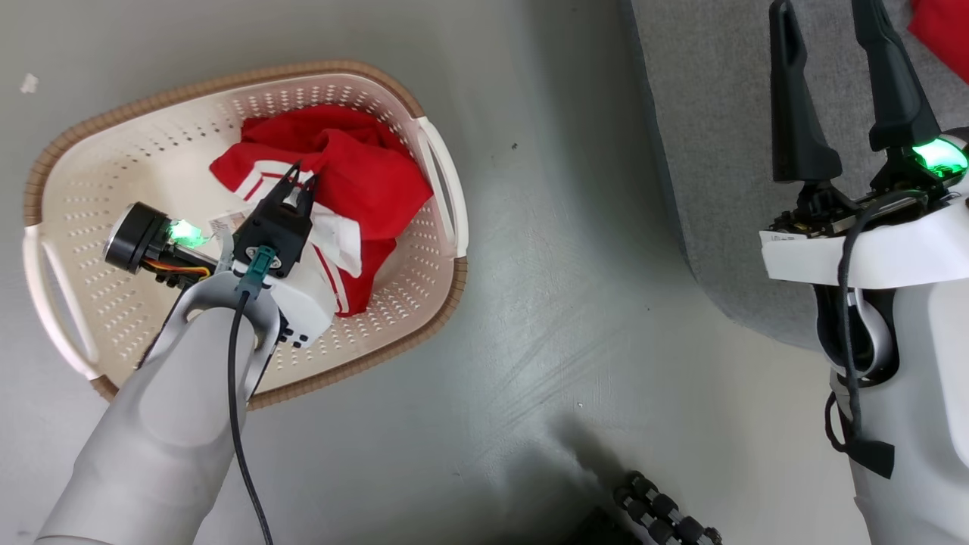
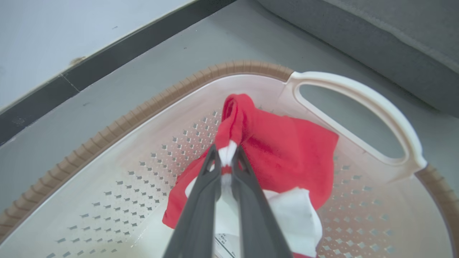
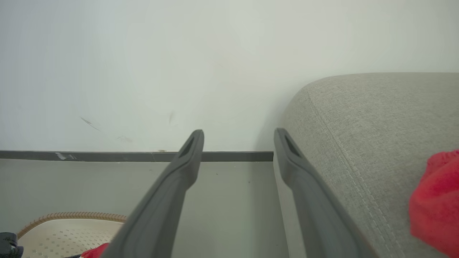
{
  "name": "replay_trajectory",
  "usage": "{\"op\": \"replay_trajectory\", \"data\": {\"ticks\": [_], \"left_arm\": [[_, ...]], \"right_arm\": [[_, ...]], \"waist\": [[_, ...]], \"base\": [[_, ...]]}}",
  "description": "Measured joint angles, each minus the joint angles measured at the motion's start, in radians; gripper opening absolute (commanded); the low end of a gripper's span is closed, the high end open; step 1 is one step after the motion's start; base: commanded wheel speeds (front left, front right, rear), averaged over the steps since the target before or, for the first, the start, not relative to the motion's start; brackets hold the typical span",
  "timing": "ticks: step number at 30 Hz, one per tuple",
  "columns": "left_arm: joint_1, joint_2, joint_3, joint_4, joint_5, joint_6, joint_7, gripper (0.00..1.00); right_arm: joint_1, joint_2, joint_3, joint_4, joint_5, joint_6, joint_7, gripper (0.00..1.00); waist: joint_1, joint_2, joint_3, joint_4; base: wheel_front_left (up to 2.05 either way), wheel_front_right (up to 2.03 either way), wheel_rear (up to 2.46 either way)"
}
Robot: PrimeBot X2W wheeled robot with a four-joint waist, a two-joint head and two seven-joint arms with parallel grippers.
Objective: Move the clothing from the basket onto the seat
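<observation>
Red clothing (image 1: 356, 174) with white bands lies bunched in the cream basket (image 1: 98, 197) on the floor. My left gripper (image 1: 301, 180) reaches down into the basket and is shut on a fold of that clothing (image 2: 283, 150); the left wrist view shows the left gripper (image 2: 225, 157) pinching a red-and-white ridge between its tips, with the basket (image 2: 143, 118) below. My right gripper (image 1: 821, 7) stands open over the edge of the grey seat (image 1: 719, 113), nothing between its fingers. Another piece of red clothing (image 3: 437, 204) rests on the seat (image 3: 376, 118); its corner (image 1: 942, 30) shows at the top right.
Grey floor (image 1: 560, 265) separates basket and seat. A white wall with a dark baseboard (image 3: 107, 156) runs behind them. The basket's white handle (image 2: 358, 96) faces the seat. A dark wheeled part (image 1: 666, 515) of my base shows at the bottom.
</observation>
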Motion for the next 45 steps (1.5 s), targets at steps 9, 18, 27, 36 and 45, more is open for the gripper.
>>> {"op": "replay_trajectory", "data": {"ticks": [9,18,27,36,45], "left_arm": [[0.028,0.0,0.031,-0.104,-0.027,0.002,-0.027,0.0],[0.085,0.004,0.082,-0.237,-0.059,0.022,-0.033,0.0],[0.15,0.026,0.135,-0.396,-0.092,0.043,-0.036,0.0],[0.216,0.058,0.16,-0.506,-0.109,0.044,-0.036,0.0],[0.246,0.086,0.175,-0.583,-0.136,0.022,-0.036,0.0]], "right_arm": [[-0.002,-0.001,0.012,0.039,-0.049,0.0,-0.004,1.0],[-0.002,-0.002,0.024,0.079,-0.082,0.0,-0.004,1.0],[0.005,-0.029,0.026,0.123,-0.113,0.0,-0.004,1.0],[0.069,-0.049,0.054,0.176,-0.115,0.0,-0.004,1.0],[0.115,-0.084,0.099,0.217,-0.122,0.0,-0.004,1.0]], "waist": [[0.0,0.0,-0.066,0.041],[-0.0001,0.0,-0.148,0.089],[0.0,0.0,-0.244,0.137],[0.0,0.0,-0.348,0.182],[0.0,0.0,-0.455,0.223]], "base": [[0.0,0.0,0.0],[0.0,0.0,0.0],[0.0,0.0,0.0],[0.0,0.0,0.0],[0.0,0.0,0.0]]}}
